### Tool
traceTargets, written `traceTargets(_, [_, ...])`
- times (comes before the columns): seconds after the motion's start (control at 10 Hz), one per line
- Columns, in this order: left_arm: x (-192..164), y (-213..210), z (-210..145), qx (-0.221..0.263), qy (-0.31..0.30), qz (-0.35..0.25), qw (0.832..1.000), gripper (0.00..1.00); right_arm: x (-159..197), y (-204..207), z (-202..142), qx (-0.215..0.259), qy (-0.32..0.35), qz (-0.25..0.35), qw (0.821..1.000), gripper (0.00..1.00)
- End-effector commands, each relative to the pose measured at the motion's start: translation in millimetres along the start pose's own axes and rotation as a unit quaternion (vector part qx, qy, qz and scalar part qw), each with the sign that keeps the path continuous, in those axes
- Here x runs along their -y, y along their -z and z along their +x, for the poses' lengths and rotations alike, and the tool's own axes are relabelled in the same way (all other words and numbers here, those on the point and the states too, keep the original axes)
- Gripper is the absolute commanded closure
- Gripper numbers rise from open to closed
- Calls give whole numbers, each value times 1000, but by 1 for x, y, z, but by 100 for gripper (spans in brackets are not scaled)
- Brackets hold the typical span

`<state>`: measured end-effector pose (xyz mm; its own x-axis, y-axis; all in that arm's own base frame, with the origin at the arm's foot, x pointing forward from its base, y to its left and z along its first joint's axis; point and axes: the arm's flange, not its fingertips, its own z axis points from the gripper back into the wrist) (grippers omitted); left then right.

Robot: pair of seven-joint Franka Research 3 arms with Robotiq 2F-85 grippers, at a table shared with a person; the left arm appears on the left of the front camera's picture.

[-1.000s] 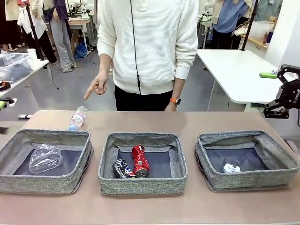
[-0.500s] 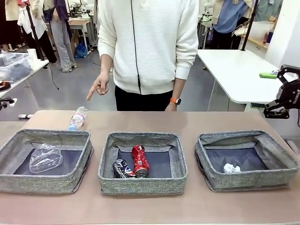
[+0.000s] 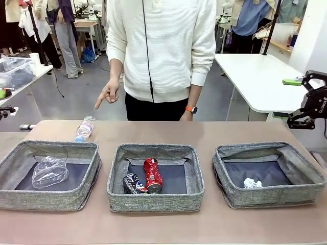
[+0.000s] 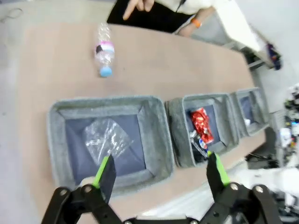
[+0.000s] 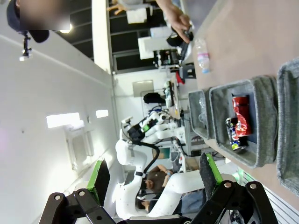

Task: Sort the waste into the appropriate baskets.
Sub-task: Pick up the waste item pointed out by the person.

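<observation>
baskets: three in a row, left basket has crushed clear plastic, middle basket both cans, right basket the paper ball
bottle left: plastic bottle lying on the table just behind the left basket, person's hand pointing at it
tools: left tool and right tool both spread wide, holding nothing
risk: bottle's round, a nudge probably rolls it off
in the way: left basket's far wall sits between arm and bottle

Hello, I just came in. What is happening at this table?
Waste is being sorted into three baskets. The left basket holds a crushed clear bottle, the middle basket two cans, the right basket a paper ball. One bottle lies on the table behind the left basket, and the person's hand points down towards it. The left tool hangs open off to the left; the right tool waits open at the side.
</observation>
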<state>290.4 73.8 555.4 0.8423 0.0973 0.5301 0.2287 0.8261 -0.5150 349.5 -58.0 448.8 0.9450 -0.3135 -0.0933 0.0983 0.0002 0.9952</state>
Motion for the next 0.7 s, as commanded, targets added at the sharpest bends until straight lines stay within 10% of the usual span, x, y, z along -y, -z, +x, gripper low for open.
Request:
traceTargets(0.0, [26,74,60,-80,-1,57,995,0,-3,-1,0,-1,-2,9,1000,0])
traceTargets(0.2, [26,130,86,-136,-7,96,986,0,-3,-1,0,-1,-2,9,1000,0])
traceTargets(0.6, [-6,208,88,-87,5,150,985,0,-3,-1,0,-1,-2,9,1000,0])
